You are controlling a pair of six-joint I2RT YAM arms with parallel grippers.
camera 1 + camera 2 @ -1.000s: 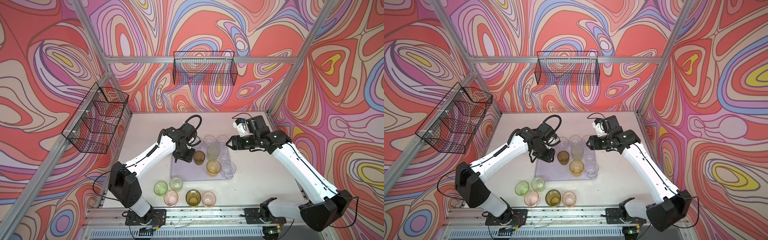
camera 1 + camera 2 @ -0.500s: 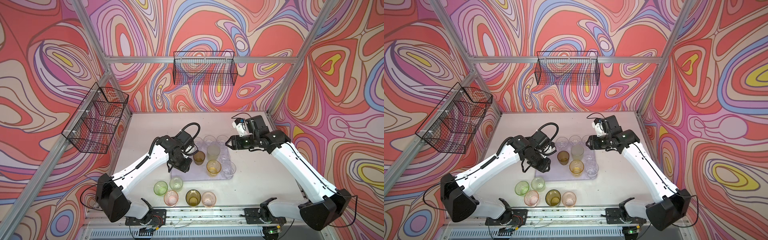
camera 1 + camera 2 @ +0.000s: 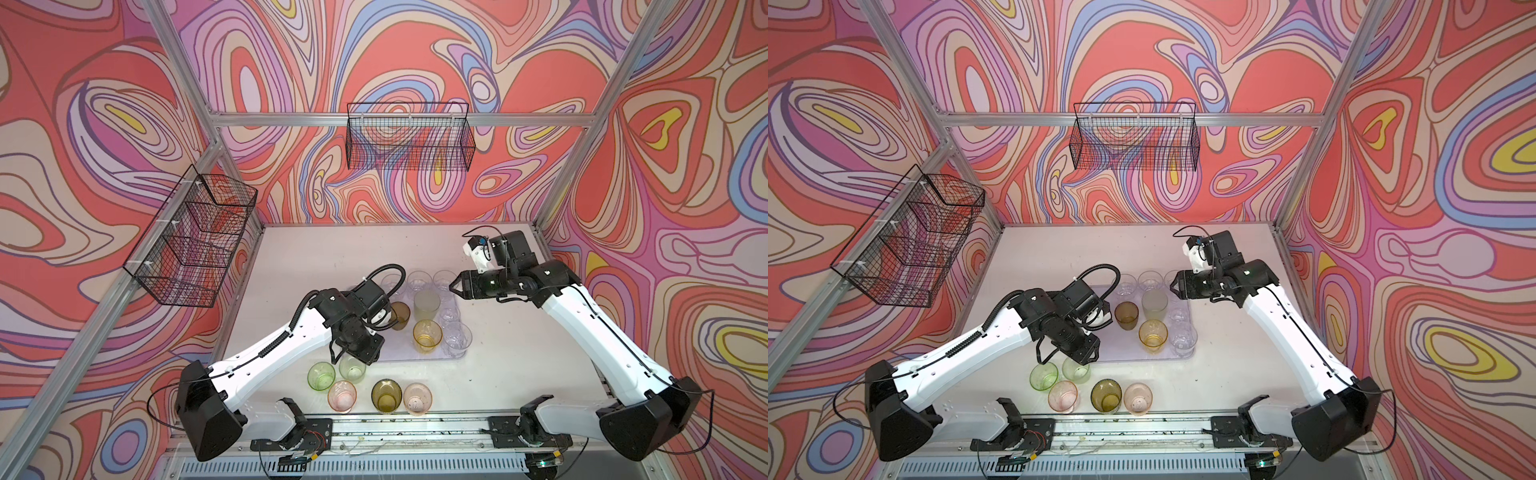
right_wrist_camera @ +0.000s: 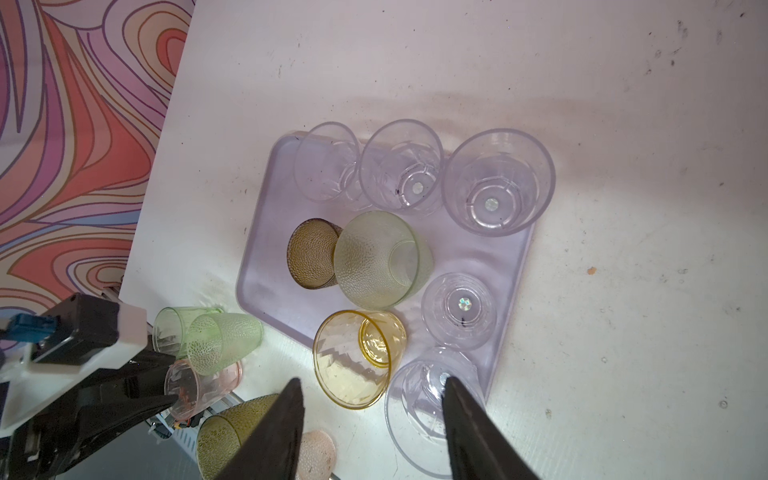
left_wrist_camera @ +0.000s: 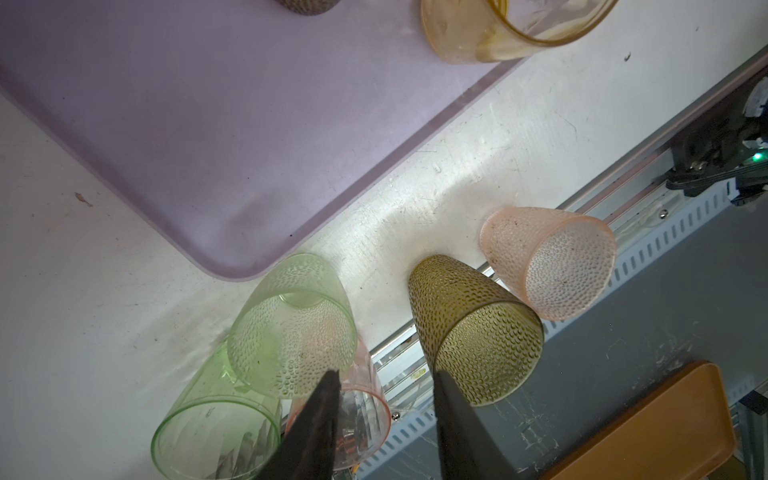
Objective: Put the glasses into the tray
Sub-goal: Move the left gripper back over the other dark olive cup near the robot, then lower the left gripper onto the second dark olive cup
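Note:
The lilac tray (image 3: 399,348) (image 3: 1121,345) (image 4: 266,266) holds several glasses: clear ones, a pale green one (image 3: 427,305), an olive-brown one (image 3: 400,316) and an amber one (image 3: 427,336). In front of it on the table stand a green glass (image 3: 321,376), a pale green glass (image 3: 352,368) (image 5: 291,324), two pink glasses (image 3: 342,396) (image 3: 417,399) and an olive glass (image 3: 386,395) (image 5: 478,332). My left gripper (image 3: 353,360) (image 5: 386,374) hangs open and empty above the pale green and pink ones. My right gripper (image 3: 453,286) (image 4: 373,380) hovers open and empty over the tray's back right corner.
Two black wire baskets hang on the walls, one at the left (image 3: 195,241) and one at the back (image 3: 409,137). The aluminium rail (image 3: 415,428) with both arm bases runs along the table's front edge, close in front of the front glasses.
My left arm has swung from over the tray's left side toward the front, ending above the glasses on the table. The right arm has stayed still. No glass has moved.

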